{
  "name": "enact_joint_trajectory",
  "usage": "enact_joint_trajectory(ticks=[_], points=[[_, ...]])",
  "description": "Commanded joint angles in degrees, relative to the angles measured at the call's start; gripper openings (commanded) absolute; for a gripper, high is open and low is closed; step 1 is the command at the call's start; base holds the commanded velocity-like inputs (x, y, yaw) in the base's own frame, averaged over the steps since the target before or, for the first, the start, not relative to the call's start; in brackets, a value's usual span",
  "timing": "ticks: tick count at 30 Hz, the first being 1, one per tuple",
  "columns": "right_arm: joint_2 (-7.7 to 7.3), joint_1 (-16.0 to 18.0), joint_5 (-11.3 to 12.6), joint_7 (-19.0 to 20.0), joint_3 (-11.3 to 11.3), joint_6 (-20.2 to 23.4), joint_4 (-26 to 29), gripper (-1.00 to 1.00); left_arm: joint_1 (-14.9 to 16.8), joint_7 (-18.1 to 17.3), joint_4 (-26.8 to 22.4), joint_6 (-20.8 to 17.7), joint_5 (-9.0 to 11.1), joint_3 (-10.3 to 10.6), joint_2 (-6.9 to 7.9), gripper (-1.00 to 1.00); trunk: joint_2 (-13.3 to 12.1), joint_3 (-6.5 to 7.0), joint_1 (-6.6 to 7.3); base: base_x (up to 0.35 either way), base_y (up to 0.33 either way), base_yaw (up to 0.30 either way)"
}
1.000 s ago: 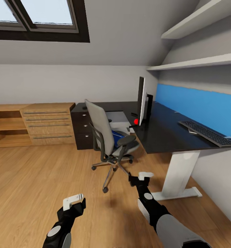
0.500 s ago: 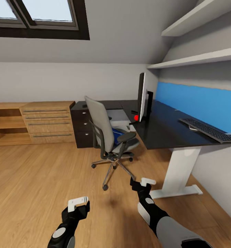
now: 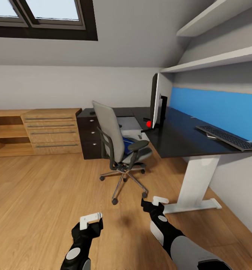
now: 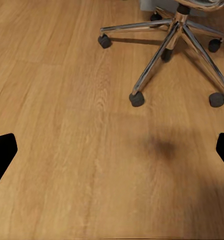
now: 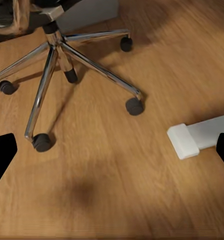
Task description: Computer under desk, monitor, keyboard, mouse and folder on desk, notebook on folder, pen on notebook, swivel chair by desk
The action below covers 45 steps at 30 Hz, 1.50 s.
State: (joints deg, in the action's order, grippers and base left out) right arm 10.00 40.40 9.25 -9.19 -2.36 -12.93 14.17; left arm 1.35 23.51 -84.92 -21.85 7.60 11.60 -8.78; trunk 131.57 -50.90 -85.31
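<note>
**Robot stands before the chair, both arms empty**

Nearest to the robot, the left jaws and the right jaws hang low over the light wood floor. Both pairs are spread apart and hold nothing.

Just beyond them stands the grey upholstered swivel chair with chrome star base, its casters near the right jaws. On its seat lies the flat bright blue folder, higher than both jaws and a little ahead of them, closer to the right arm.

Behind the chair is the long black-topped bench with white pedestal leg. The thin widescreen monitor with a red dot already stands on it, and the slim silver-grey keyboard with dark keys lies on it too, but well apart from the monitor. A light grey box under the bench seems to be the computer.

So it appears most work is left: the keyboard is not yet beside the monitor, and the folder is not yet on the bench.
</note>
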Motion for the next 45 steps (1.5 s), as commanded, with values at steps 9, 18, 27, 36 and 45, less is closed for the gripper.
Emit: enact_joint_trajectory(ticks=[9, 18, 27, 36, 45], points=[[-0.83, 8.79, 0.51, -3.76, -0.27, 11.55, -0.12, 1.0, -1.3, 0.82, -4.85, -0.74, 0.72, 3.47, 1.71, 1.0, 3.65, -1.68, -1.97, 0.0, 0.0, 0.0], [-1.17, 13.08, 6.87, -7.27, 2.09, 12.61, -0.31, 1.0, -1.35, 0.84, -5.42, -0.91, 0.76, 3.67, 1.75, 1.0, 7.26, -3.29, -3.95, 0.0, 0.0, 0.0], [-0.69, 13.05, 8.3, -6.98, 2.12, 4.22, -2.95, 1.0, -1.36, 0.84, -5.43, -0.92, 0.74, 3.27, 1.83, 1.0, 10.87, -4.91, -5.93, 0.0, 0.0, 0.0], [-0.65, 13.04, 8.18, -6.8, 1.01, 3.91, -3.15, 1.0, -1.35, 0.84, -5.43, -0.91, 0.73, 3.33, 1.84, 1.0, 11.76, -6.82, -6.54, 0.0, 0.0, 0.0], [-0.51, 13.04, 8.16, -6.85, -2.49, 3.5, -3.1, 1.0, -1.38, 0.84, -5.17, -0.84, 0.58, 3.34, 1.84, 1.0, 11.86, -8.37, -6.73, 0.0, 0.0, 0.0]])
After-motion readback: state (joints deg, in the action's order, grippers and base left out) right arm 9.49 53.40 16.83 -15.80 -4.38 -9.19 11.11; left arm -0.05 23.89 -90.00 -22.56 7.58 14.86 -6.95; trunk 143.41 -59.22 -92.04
